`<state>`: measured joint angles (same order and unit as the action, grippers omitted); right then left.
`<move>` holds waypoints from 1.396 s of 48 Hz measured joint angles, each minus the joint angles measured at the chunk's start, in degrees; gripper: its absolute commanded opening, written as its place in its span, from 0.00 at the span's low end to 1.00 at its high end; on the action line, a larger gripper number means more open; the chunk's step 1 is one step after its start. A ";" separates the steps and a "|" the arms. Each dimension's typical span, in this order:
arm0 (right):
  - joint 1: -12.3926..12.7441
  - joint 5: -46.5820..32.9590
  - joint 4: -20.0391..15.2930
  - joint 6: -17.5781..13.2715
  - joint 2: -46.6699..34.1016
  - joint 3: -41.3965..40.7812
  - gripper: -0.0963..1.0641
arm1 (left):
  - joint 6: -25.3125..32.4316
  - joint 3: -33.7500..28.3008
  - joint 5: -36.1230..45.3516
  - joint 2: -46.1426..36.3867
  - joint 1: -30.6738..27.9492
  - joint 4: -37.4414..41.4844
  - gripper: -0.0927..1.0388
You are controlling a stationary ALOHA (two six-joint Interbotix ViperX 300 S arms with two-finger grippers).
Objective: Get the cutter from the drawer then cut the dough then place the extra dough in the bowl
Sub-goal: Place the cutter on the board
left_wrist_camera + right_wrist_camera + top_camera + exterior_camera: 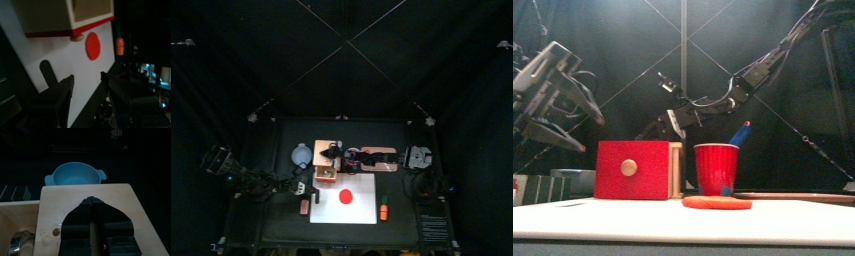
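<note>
Red dough disc [716, 202] nearest, uncut on the white cutting board [369, 188]. Step in hand, by judgement: fetching the round metal cutter [17, 245], seen lying in the drawn-out drawer of the pale wooden box [60, 203], behind its red drawer front [631, 170]. Best done by spreading the right gripper [91, 203], now pressed together and empty over the box top, then dropping straight in, clear of the drawer walls. Left gripper [87, 77] spread, empty, left of the board. Red cup [716, 167]: blue toy knife [740, 133]. Farthest, blue-grey bowl [73, 175]: empty
</note>
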<state>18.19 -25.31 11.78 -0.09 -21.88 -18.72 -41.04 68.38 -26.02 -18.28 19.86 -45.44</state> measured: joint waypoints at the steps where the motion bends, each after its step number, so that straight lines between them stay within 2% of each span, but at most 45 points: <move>1: -0.09 0.09 -0.09 -0.18 0.09 0.09 0.02 | 0.44 0.79 -0.18 -1.32 -0.18 1.49 0.81; 8: -1.05 2.11 -0.35 -0.44 0.18 0.97 0.03 | 5.10 5.36 -6.77 -9.14 -3.52 14.41 0.80; 15: -2.64 5.80 -0.97 -0.53 1.32 2.81 0.03 | 12.22 6.86 -14.94 -15.21 -10.81 25.40 0.80; 22: -5.10 9.23 -1.67 -0.44 3.96 4.48 0.03 | 20.13 6.94 -16.88 -19.25 -17.67 32.96 0.80; 28: -7.73 13.89 -2.37 -0.53 6.50 4.92 0.05 | 25.66 6.94 -17.14 -21.80 -21.53 36.12 0.80; 34: -10.11 21.09 -2.55 -0.53 8.70 4.92 0.15 | 28.83 6.94 -17.40 -23.47 -23.47 37.18 0.80; 42: -12.66 29.18 -2.99 -0.62 10.37 4.75 0.40 | 32.08 6.94 -17.40 -23.99 -25.05 37.71 0.80; 47: -12.92 32.78 -4.75 -0.62 10.55 4.75 0.53 | 33.40 6.94 -17.75 -23.99 -26.02 37.88 0.80; 52: -12.74 35.16 -6.94 -0.44 10.55 4.75 0.62 | 34.63 6.94 -19.16 -23.99 -26.72 39.02 0.80; 59: -12.57 35.86 -8.00 -0.70 10.46 4.75 0.69 | 35.42 6.94 -21.45 -23.99 -26.89 40.78 0.80; 67: -12.39 36.30 -7.91 -0.62 8.96 5.10 0.69 | 35.42 7.03 -21.80 -24.08 -26.81 41.40 0.80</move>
<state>5.80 10.99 3.87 -0.70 -12.92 -13.62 -5.63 75.41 -47.81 -42.36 -6.94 -4.04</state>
